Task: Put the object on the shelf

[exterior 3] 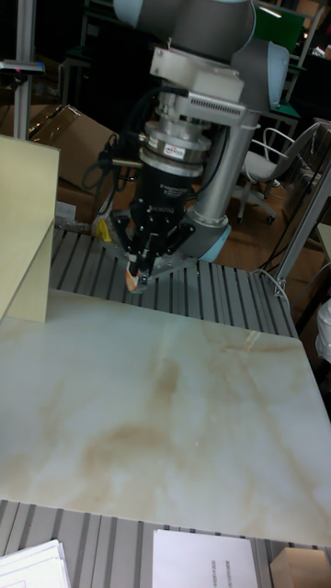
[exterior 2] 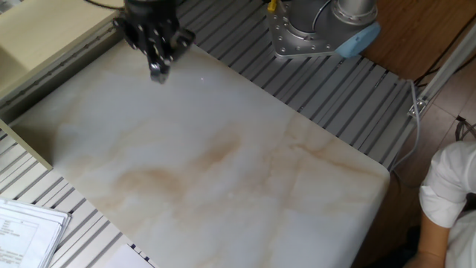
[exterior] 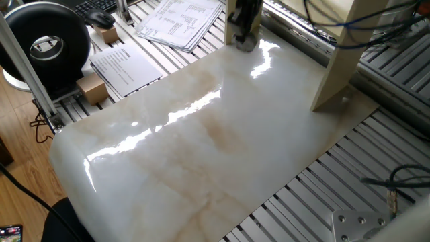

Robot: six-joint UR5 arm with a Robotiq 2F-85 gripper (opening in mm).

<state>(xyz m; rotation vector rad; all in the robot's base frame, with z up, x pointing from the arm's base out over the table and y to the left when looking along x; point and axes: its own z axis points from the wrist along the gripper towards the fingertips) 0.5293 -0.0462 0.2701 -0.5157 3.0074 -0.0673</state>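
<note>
**Gripper carrying the small object above the marble worktop, beside the shelf**

One fixed view: the dark two-finger gripper [exterior: 246, 42] hangs over the far edge of the glossy white marble worktop [exterior: 201, 141], its fingers closed on the tiny rounded orange, white and grey object. The pale beige wooden shelf [exterior: 346, 47] stands to the right, one upright side panel resting on the worktop. A big black spool [exterior: 47, 44], a small brown cardboard box [exterior: 92, 88] and printed paper sheets [exterior: 178, 20] lie to the left, off the marble.

The other fixed view: the gripper [exterior 2: 158, 71] is near the worktop's [exterior 2: 223, 171] upper left corner, close to the shelf [exterior 2: 52, 33]. The object [exterior 2: 158, 73] shows as a small bright spot between the fingertips, clear of the surface.

Tall fixed view: the gripper [exterior 3: 138, 276] points downward above the worktop's [exterior 3: 156, 404] far edge, the object [exterior 3: 137, 278] pinched at its tips. The shelf's [exterior 3: 28, 230] panel stands at left, apart from the gripper.
</note>
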